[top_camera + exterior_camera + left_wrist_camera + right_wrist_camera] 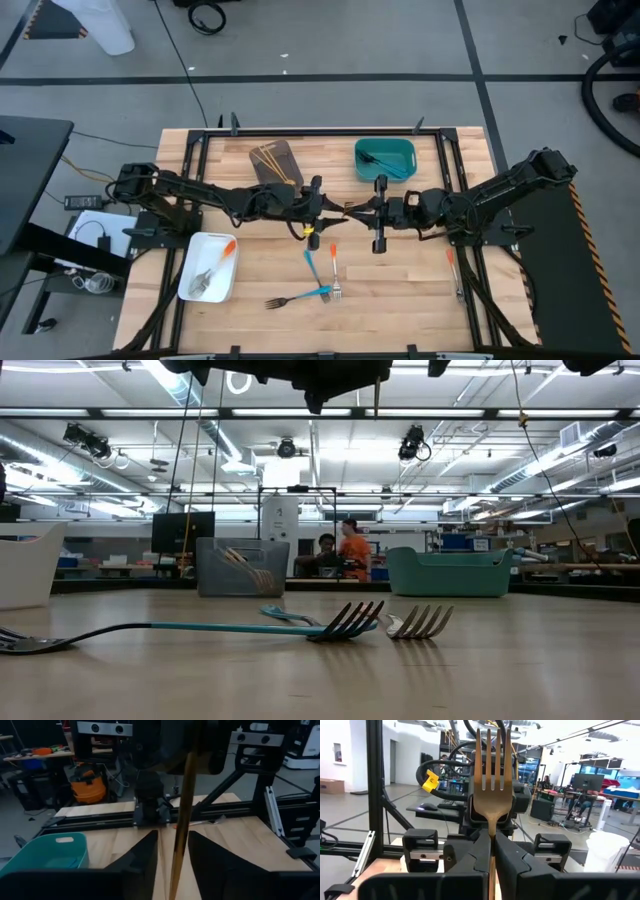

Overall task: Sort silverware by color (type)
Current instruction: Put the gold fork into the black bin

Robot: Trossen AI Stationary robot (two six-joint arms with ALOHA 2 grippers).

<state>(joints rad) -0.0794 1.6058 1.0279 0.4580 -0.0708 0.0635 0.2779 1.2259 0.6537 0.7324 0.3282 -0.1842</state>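
Several loose forks lie closest to you on the table: two blue-handled forks, an orange-handled fork, and one more fork alone by the right rail. Leave those for now. Next to them on the left is the white tray, with one fork in it. Go a little farther, to the middle of the table, and you find the job in hand. High above the wood, the two grippers meet nose to nose, and the gold fork hangs between them. The right gripper is pinched tight on the fork's handle, with the prongs pointing up. The left gripper has its fingers part way apart on both sides of the handle, and you can see a gap on each side. I think this is a pass from right to left. To do it well, line the handle up in the middle of the left fingers, squeeze until both sides touch, and only then let the right one go. If you let go too soon, the fork may drop. Farthest back are the grey tray, which holds other gold forks, and the teal tray. The grey one looks like the right home for this fork.
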